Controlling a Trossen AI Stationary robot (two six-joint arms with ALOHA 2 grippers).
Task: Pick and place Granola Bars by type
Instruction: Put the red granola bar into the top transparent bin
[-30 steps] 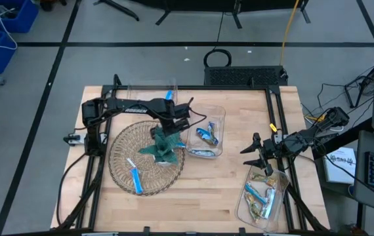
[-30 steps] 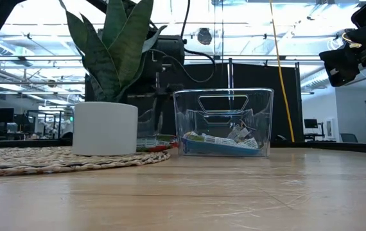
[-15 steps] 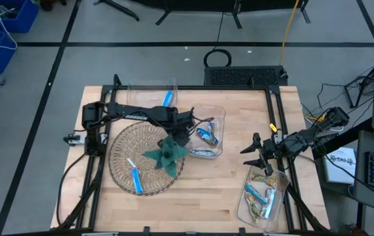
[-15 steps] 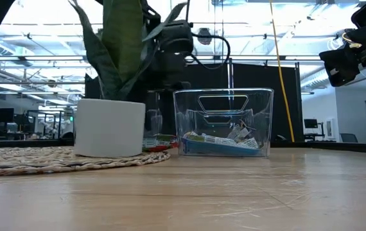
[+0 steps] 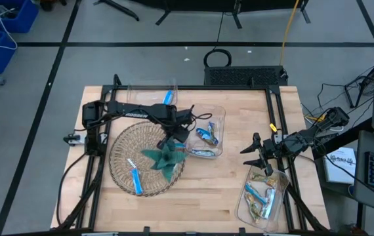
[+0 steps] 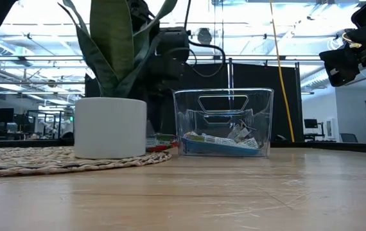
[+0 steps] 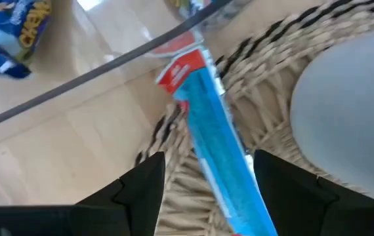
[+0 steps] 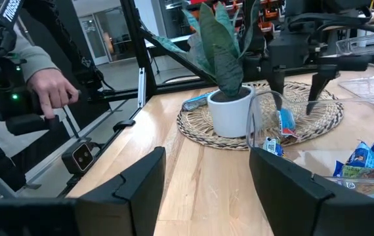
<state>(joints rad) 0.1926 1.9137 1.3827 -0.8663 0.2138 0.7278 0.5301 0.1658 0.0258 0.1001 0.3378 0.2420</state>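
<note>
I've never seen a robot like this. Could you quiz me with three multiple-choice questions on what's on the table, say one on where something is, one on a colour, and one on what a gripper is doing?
1. Where does the potted plant stand?
A. on the round woven mat
B. inside a clear bin
C. on the floor

2. What colour is the plant's pot?
A. black
B. white
C. red

3. How is the left gripper?
A. shut on the pot
B. shut on a cable
C. open, with a blue bar between its fingers

Answers:
1 A: the high view shows it on the mat.
2 B: the low view shows a white pot.
3 C: the left wrist view shows spread fingers either side of the bar.
</note>
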